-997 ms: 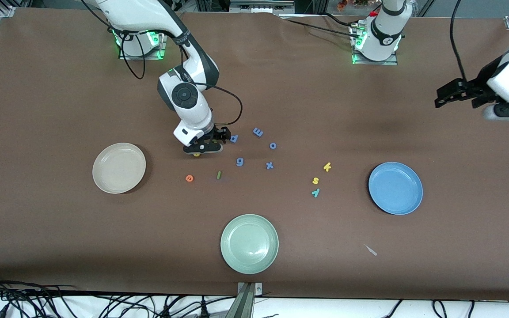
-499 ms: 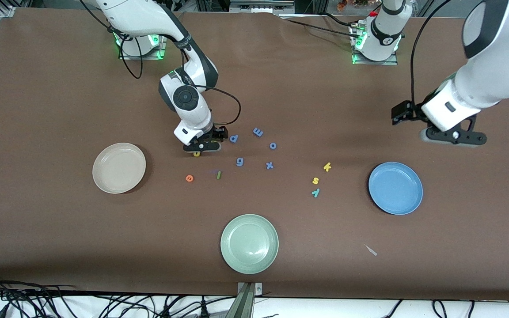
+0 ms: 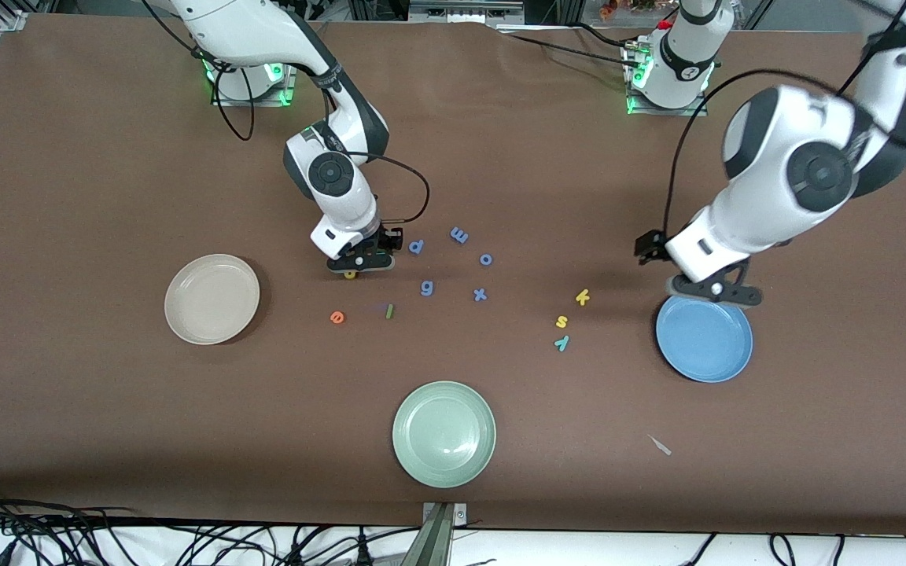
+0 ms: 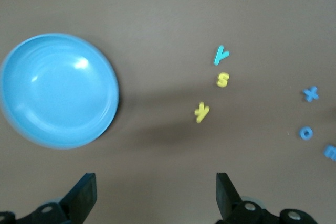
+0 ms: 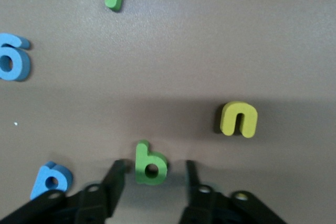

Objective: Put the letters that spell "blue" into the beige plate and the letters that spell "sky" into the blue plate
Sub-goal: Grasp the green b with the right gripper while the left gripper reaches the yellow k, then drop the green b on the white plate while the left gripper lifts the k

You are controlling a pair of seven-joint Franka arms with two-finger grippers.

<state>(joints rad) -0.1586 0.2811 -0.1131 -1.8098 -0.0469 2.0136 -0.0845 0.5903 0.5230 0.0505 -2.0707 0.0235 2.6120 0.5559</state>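
Reaching down to the tabletop point(image 3: 107, 440), the right claw point(image 5: 151, 179) has its two fingers on each side of the green b point(image 5: 150, 162). The fingers stand close beside the b with small gaps, so it does not look pinched yet. The yellow u point(image 5: 239, 119) lies just beside the b. The green l point(image 3: 390, 311) and the orange e point(image 3: 336, 317) lie a bit nearer the front camera.

The left claw point(image 4: 155, 195) hangs wide and holds nothing. It is over the rim of the blue plate point(image 3: 705, 346) and the bare tabletop next to it. The yellow k point(image 3: 583, 296), the yellow s point(image 3: 561, 321) and the teal y point(image 3: 561, 342) lie in a little row beside the blue plate, toward the middle of the tabletop.

The job has hardly begun. The beige plate point(image 3: 211, 299) has nothing in it, and the blue plate has nothing in it too. All seven letters are on the tabletop, so all seven have to be moved. The b looks like the first one to go.

The blue letters p point(image 3: 416, 247), m point(image 3: 459, 235), o point(image 3: 486, 259), g point(image 3: 426, 288) and x point(image 3: 480, 295) lie in the middle and should stay there. The green plate point(image 3: 443, 434), nearest the front camera, is not needed.
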